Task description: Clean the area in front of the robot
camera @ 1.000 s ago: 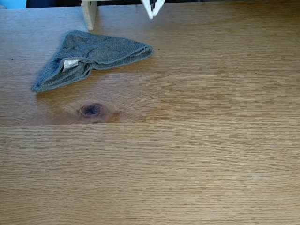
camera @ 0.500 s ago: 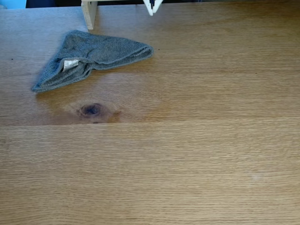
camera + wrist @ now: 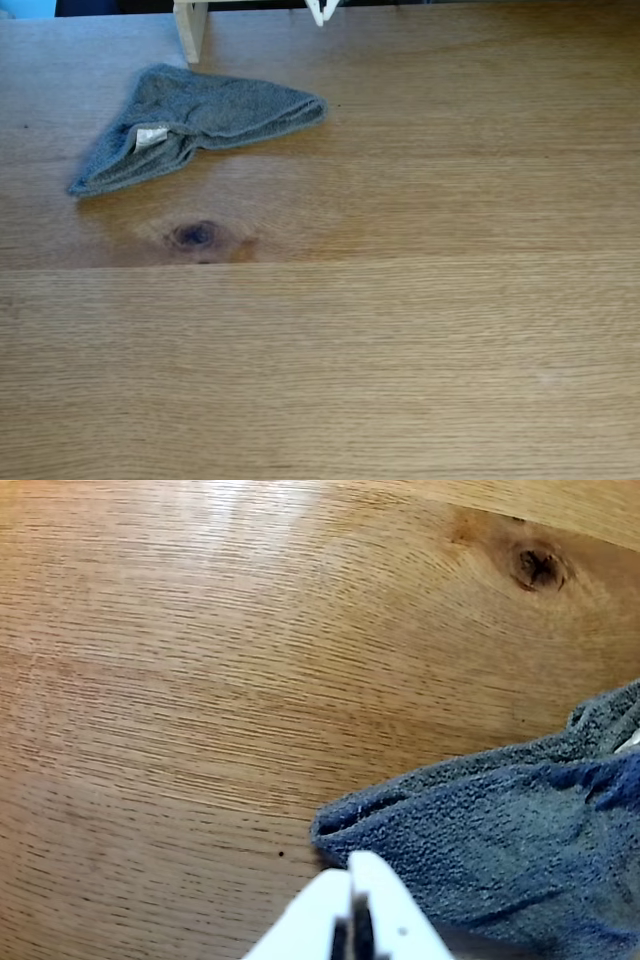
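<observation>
Tabletop (image 3: 400,340) — grain, seam left-right | pincer (image 3: 350,873) closed

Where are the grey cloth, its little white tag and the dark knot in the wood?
grey terry cloth (image 3: 215,108), fixed view, on the flat middle of the top fold.
white tag (image 3: 151,136), fixed view, on the tag's centre.
dark knot (image 3: 538,566), wrist view, on its dark middle.
</observation>
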